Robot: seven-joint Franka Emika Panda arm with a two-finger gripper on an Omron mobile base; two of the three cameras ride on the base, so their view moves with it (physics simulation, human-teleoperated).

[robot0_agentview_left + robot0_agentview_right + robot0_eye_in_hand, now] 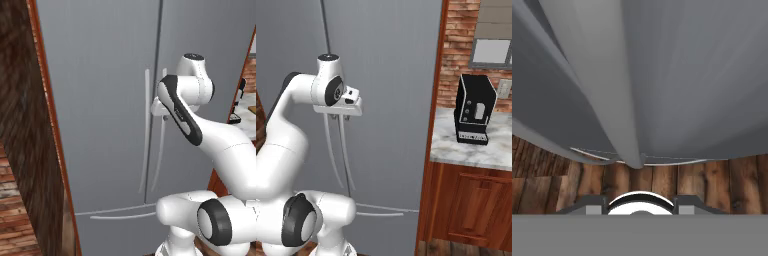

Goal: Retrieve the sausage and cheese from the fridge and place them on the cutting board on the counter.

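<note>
Smooth grey fridge point(100, 100), curved silver handles point(146, 135)

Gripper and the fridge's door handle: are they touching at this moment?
Cannot tell. In the right base view the gripper hangs at the tops of the fridge handles, but contact isn't plainly visible. The hand view looks down a handle without settling it.

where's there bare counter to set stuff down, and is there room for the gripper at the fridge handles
The counter is bare in front of and left of the coffee machine, up to the wooden panel beside the fridge. At the handles it is tight: the gripper hangs right at the two closed doors' handles, which sit close either side of the seam.
</note>
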